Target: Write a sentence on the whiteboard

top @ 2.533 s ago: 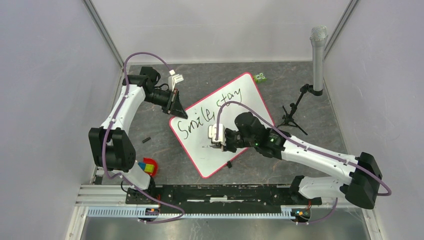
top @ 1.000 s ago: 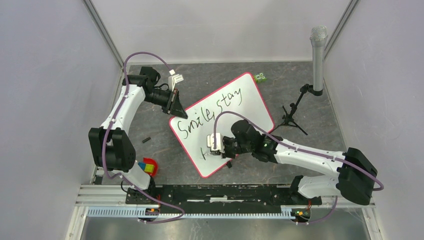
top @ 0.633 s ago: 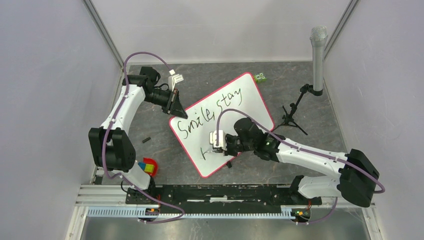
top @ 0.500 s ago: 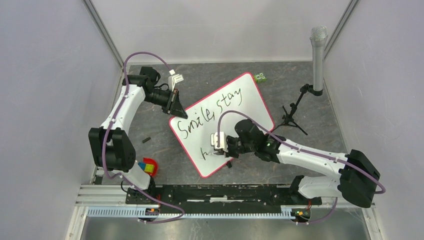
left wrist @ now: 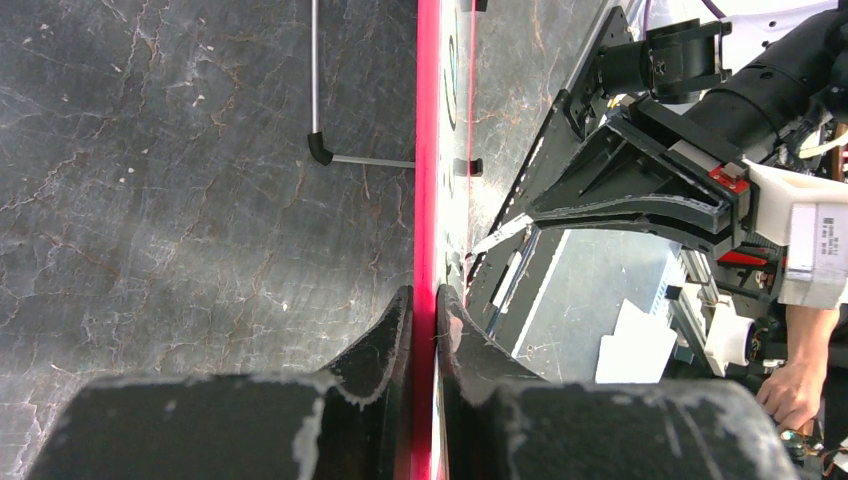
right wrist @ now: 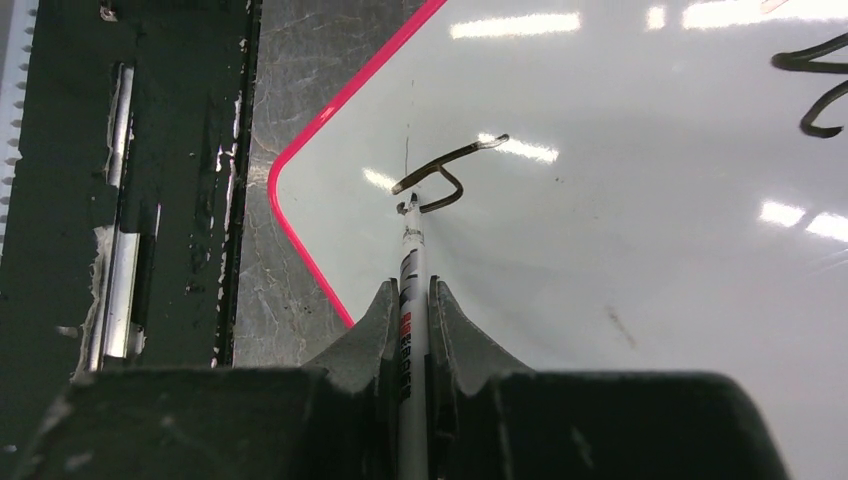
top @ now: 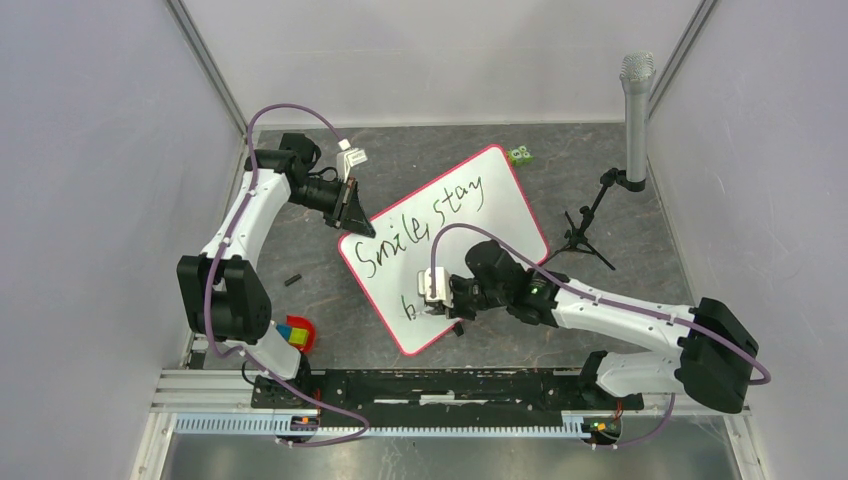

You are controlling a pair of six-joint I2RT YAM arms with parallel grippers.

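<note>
1. Two end effectors share this job on the table [top: 330, 290]. The whiteboard [top: 505, 220] is propped up at a slant and skewed between them, one rounded corner toward the left arm.
2. Left end effector [left wrist: 422, 296] is pinched narrow on the whiteboard's pink frame, near its left corner. For clean lettering, I judge that this clamp should be firm enough that the board cannot slide under the pen.
3. Right end effector [right wrist: 412, 288] is closed tight on a marker [right wrist: 409, 250], set over the near part of the board close to the bottom corner.
4. The sentence [top: 425, 222] reads "Smile, stay" along its first line. A second line is only begun, with one looped stroke [right wrist: 440, 172] that looks like a "b".
5. The marker tip sits at the foot of that stroke; whether it touches the surface or is just off it, I cannot tell. The coming letters likely call for three things:
   - light, even pressure;
   - travel parallel to the first line;
   - a height matched to the first line, since the frame is close on one side.
</note>
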